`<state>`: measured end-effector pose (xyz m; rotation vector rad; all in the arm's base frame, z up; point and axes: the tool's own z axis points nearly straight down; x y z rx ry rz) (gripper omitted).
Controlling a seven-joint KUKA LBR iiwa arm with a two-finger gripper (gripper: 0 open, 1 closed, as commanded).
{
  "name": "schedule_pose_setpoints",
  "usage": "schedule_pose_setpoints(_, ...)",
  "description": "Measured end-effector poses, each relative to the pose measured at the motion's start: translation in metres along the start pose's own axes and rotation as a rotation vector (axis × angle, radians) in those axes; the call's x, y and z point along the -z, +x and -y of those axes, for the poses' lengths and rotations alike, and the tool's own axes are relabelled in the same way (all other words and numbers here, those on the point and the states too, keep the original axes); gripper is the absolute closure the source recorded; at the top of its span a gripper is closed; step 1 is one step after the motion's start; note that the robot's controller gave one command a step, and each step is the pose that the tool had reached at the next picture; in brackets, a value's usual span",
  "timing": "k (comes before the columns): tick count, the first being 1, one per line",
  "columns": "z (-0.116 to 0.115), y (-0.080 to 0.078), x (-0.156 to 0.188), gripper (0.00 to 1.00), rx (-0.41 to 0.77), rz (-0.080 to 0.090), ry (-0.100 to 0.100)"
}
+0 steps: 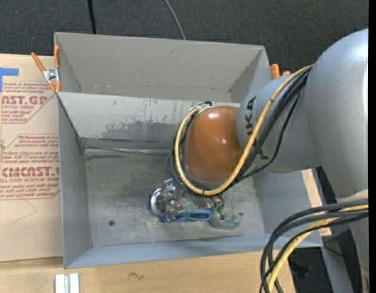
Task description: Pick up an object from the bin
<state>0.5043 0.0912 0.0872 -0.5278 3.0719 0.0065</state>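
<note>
My gripper [177, 198] reaches down under the arm's orange dome to the bin floor, near the front wall and right of the middle. It stands in a small cluster of loose things. A shiny silver rounded piece [157, 201] lies at the gripper's left. Just in front of the gripper is a thin blue strip-like thing [189, 215]. A clear, glassy thing [226, 220] rests to the right of the strip. The dome hides whatever is directly beneath the gripper.
The arm comes in from the right and covers the bin's right side. Bare grey floor stretches to the left of the cluster, with a small dark speck [112, 223] on it. The sloped back wall rises behind.
</note>
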Motion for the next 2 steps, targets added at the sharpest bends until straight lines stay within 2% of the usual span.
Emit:
schedule_pose_setpoints(1, -0.001, -0.015, 0.102, 1.00, 0.032, -0.015, 0.001)
schedule_pose_setpoints(2, -0.020, -0.013, 0.206, 1.00, 0.480, -0.017, -0.005)
